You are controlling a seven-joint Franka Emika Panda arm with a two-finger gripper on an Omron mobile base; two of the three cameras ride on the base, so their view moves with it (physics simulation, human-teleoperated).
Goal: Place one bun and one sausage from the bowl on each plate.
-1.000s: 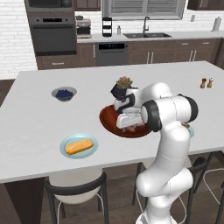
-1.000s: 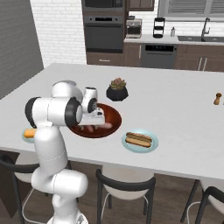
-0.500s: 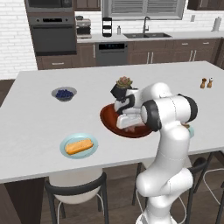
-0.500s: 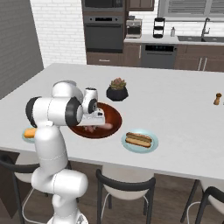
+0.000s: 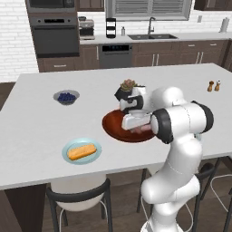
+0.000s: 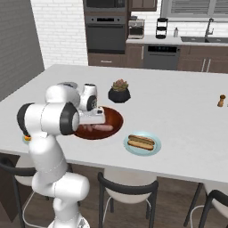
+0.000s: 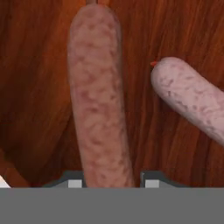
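**Hand clenched on a sausage in the bowl; lift just begun**

Since a second ago the arm has shifted over the bowl (image 5: 118,129), raising the hand a little; the base and everything on the tabletop (image 5: 41,122) sit where they were, and the fingers have drawn in.

Left to right, left base view: small grey bowl of blueberries (image 5: 66,96); near plate (image 5: 71,147) carrying one bun (image 5: 82,152) and no sausage; wooden bowl with the hand (image 5: 136,129) down inside it; black succulent pot (image 5: 128,86) just behind.

Hand view: one sausage (image 7: 99,100) runs lengthwise between the two fingertips (image 7: 151,180), jaws close against its sides, so I read it as grasped. A second sausage (image 7: 188,96) lies apart to its right.

Right base view: the other plate (image 6: 152,149) holds only a split bun, no sausage yet.

Step in hand: picking the sausage for the near plate. Next move likely calls for finishing the straight lift clear of the bowl rim, then a carry leftward to set it beside the bun.
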